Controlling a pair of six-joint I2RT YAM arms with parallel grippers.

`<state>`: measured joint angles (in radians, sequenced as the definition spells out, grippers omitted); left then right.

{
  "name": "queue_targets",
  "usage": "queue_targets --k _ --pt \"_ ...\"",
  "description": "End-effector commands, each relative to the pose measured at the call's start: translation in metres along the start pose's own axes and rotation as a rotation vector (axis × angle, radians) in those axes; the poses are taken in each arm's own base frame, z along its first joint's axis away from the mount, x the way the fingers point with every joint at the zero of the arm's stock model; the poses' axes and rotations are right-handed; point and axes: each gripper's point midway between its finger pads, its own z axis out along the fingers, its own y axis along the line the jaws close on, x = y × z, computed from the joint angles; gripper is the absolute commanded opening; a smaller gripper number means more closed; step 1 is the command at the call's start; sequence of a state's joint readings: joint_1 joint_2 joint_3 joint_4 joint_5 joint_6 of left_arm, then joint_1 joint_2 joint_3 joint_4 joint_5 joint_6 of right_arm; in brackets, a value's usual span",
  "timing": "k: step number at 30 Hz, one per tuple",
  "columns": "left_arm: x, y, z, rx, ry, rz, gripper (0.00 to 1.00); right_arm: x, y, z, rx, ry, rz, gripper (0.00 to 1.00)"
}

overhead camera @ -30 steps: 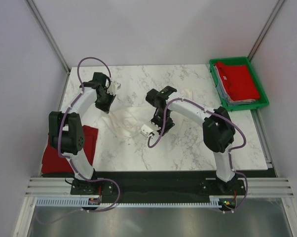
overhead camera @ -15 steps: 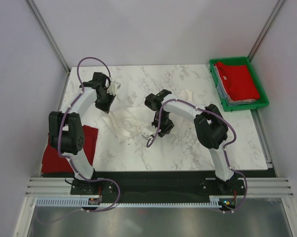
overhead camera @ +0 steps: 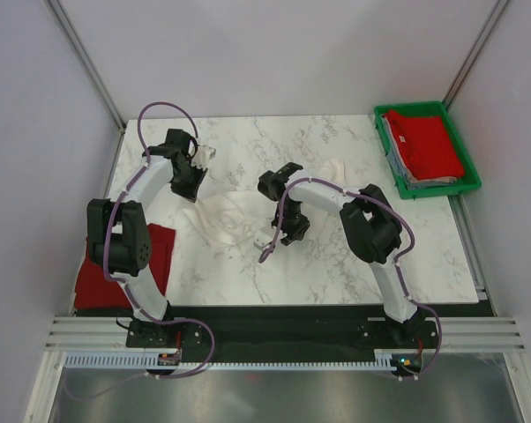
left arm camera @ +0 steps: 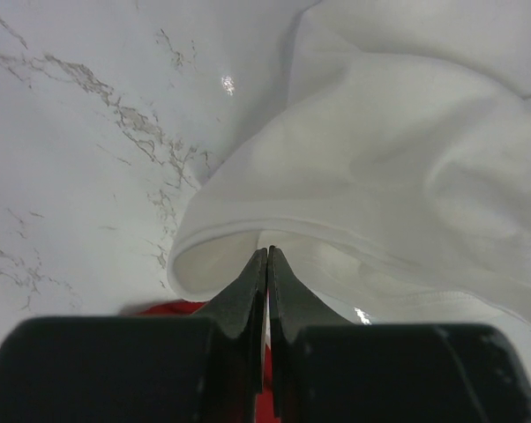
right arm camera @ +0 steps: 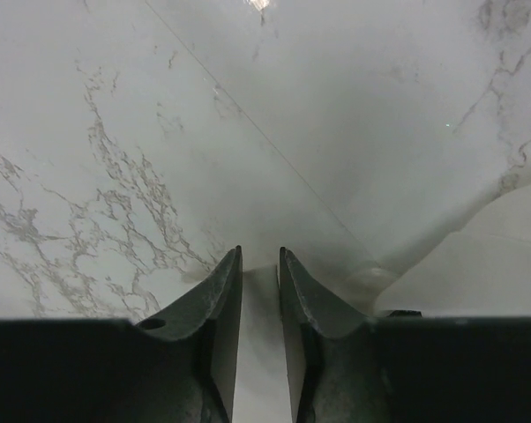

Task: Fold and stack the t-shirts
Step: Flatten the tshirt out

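White t-shirt (overhead camera: pixel 233 214) ran diagonally from left end effector (left arm camera: pixel 267 257), clamped on its hem, to right end effector (right arm camera: pixel 258 257); jaws narrow, grip uncertain.

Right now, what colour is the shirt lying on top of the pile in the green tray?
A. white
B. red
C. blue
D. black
B: in the overhead view a red t-shirt lies on top of the pile inside the green tray at the far right corner of the table.
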<state>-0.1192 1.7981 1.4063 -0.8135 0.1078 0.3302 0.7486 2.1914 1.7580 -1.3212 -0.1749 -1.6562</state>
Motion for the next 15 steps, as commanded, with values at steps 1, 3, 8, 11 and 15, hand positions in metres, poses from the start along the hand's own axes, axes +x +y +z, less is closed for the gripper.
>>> queue_targets --k 1,3,8,11,15 --pt "-0.008 0.000 -0.007 0.007 -0.035 -0.030 0.07 -0.004 0.025 -0.008 -0.102 -0.011 0.030 0.29" --pt "-0.008 -0.001 -0.008 0.007 -0.036 -0.031 0.08 -0.005 0.022 -0.013 -0.084 -0.013 0.038 0.24" --pt "-0.012 -0.002 -0.008 0.018 -0.046 -0.029 0.08 -0.010 0.009 -0.044 0.022 -0.006 0.063 0.10" --pt "-0.015 -0.003 -0.009 0.027 -0.052 -0.026 0.08 -0.014 0.002 -0.071 0.112 -0.007 0.083 0.00" --pt "-0.020 -0.001 -0.013 0.018 -0.070 0.000 0.18 -0.019 -0.009 -0.115 0.258 -0.030 0.138 0.00"
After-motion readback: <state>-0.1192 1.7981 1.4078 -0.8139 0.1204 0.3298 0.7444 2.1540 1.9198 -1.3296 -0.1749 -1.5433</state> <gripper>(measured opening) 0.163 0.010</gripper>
